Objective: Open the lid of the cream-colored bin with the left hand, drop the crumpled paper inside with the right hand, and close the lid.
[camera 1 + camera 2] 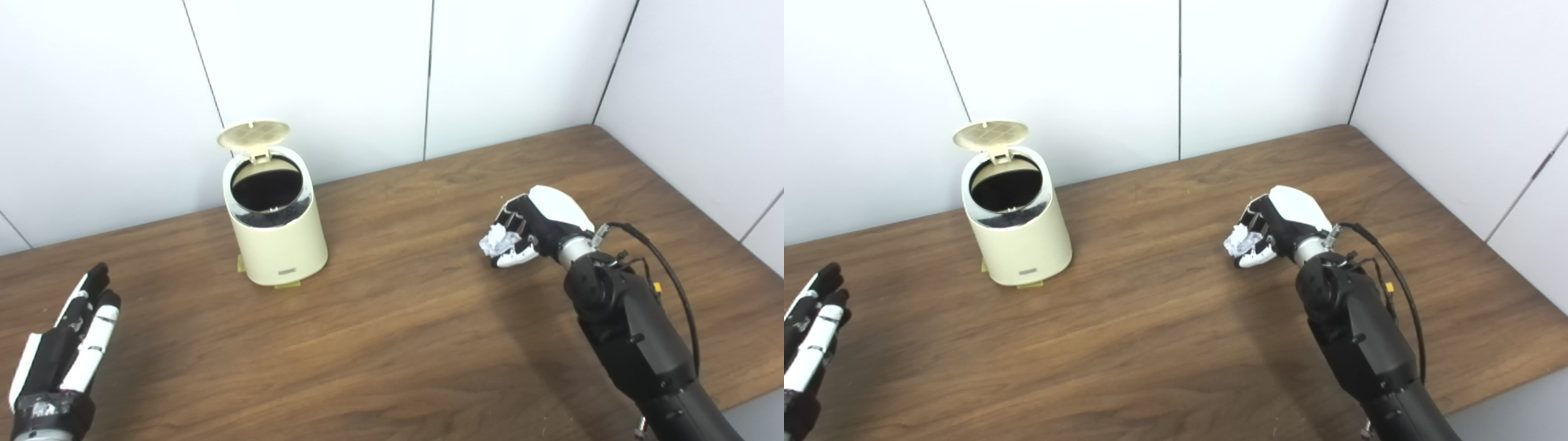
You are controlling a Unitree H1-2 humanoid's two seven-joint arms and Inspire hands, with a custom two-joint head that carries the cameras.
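Observation:
The cream-colored bin (278,236) stands on the table at the back left, also in the right eye view (1020,242). Its round lid (253,135) is flipped up and open, showing the dark inside. My right hand (539,226) is at the middle right, low over the table, with its fingers closed on the white crumpled paper (499,240), also seen in the right eye view (1240,240). My left hand (67,343) is open and empty at the front left, well away from the bin, fingers straight.
The wooden table (392,318) ends at white wall panels behind and on the right. Its front right edge (753,395) lies near my right arm. A black cable (667,269) loops beside the right wrist.

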